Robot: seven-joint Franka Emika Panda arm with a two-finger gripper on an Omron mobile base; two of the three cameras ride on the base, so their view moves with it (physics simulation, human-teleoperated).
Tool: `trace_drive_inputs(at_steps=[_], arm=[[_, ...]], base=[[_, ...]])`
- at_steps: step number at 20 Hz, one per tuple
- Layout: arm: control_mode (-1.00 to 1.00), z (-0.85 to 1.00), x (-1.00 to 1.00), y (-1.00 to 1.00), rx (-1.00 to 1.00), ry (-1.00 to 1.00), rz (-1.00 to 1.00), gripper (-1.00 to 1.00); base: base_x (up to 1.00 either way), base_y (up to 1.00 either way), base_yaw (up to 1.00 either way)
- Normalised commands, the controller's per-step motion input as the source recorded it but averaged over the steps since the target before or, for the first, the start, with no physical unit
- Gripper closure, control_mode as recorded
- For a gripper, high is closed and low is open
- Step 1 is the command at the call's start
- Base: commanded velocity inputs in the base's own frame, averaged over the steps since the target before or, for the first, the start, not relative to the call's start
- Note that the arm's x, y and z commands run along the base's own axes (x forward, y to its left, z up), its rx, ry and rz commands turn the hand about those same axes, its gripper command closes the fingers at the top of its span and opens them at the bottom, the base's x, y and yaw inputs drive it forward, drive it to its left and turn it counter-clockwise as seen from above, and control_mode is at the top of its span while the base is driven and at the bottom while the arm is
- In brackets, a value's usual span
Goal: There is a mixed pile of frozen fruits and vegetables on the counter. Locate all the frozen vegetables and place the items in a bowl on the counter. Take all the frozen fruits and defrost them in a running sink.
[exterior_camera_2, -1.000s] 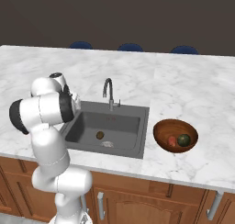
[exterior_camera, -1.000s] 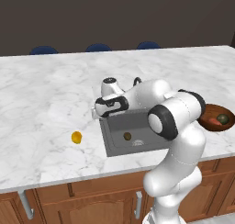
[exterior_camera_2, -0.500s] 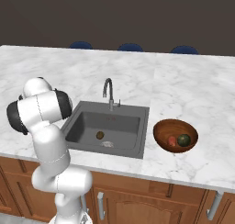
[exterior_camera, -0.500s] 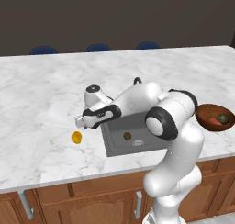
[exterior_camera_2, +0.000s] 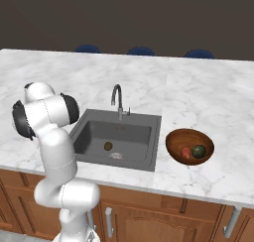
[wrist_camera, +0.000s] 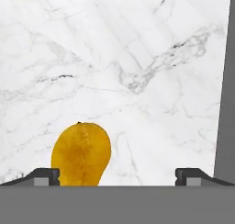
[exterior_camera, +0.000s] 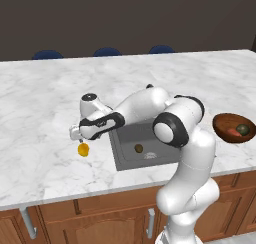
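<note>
A yellow-orange fruit (exterior_camera: 83, 149) lies on the white marble counter (exterior_camera: 40, 103) left of the sink (exterior_camera: 150, 138). My gripper (exterior_camera: 78, 137) hangs just above it, open and holding nothing. In the hand view the fruit (wrist_camera: 81, 156) sits low and left, close to the left fingertip (wrist_camera: 43, 175), with my gripper (wrist_camera: 118, 175) centred to its right. An olive-brown ball (exterior_camera_2: 108, 146) rests on the floor of the sink (exterior_camera_2: 139, 124). The wooden bowl (exterior_camera_2: 174, 137) holds a red-orange piece (exterior_camera_2: 186, 151) and a dark green ball (exterior_camera_2: 199, 151).
A curved dark faucet (exterior_camera_2: 117, 99) stands behind the basin. The sink's edge (wrist_camera: 227, 81) runs along the right of the hand view. Blue chair backs (exterior_camera: 107, 52) line the counter's far side. Wooden cabinet fronts (exterior_camera: 100, 223) are below.
The arm has swung left from over the sink and lowered toward the yellow-orange fruit. The jaws stayed open. The fruits and bowl have not moved.
</note>
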Motion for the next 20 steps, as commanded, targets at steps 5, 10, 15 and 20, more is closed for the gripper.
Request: trace_drive_inputs(at_steps=[5, 10, 15, 20], arm=[[-1.00, -0.14, -0.41, 0.01, 0.06, 0.05, -0.21, -1.00], [-1.00, -0.20, -0.06, 0.17, 0.00, 0.00, -0.08, -1.00], [-1.00, -0.16, 0.17, 0.27, 0.00, -0.01, 0.00, -1.00], [-1.00, -0.30, 0.08, 0.27, 0.00, 0.01, 0.00, -1.00]], base=[[0.00, 0.00, 0.00], [0.00, 0.00, 0.00], [0.00, 0.00, 0.00], [0.00, 0.00, 0.00]])
